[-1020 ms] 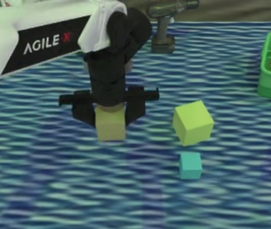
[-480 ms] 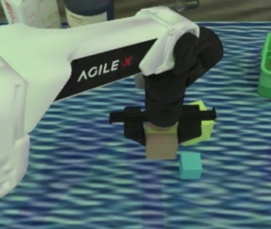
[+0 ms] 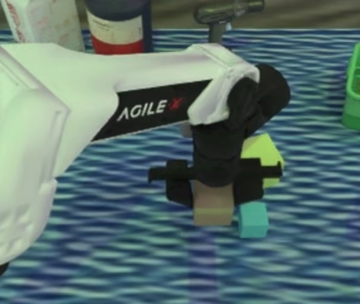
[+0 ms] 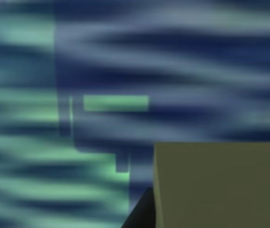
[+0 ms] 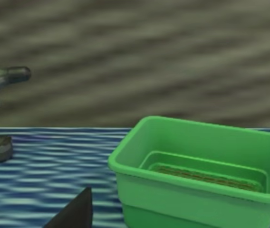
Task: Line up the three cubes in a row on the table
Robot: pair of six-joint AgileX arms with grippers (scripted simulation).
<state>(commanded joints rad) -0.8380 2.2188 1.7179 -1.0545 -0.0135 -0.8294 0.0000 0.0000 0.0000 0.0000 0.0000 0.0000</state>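
The left gripper is pinching the tan cube and, having carried it across the table from the left, is now lowering it just beside the teal cube, at that cube's nine o'clock. The lime cube is sitting behind them, at about one o'clock. Judging by this, two cubes are nearly lined up. The left arm is reaching in from ten o'clock, wrist pointing straight down. The right arm is parked near the green basket; I cannot tell its finger state.

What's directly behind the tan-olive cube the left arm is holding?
The larger lime-green cube sits behind the tan-olive cube, partly covered by the left gripper; whether they touch is hidden.
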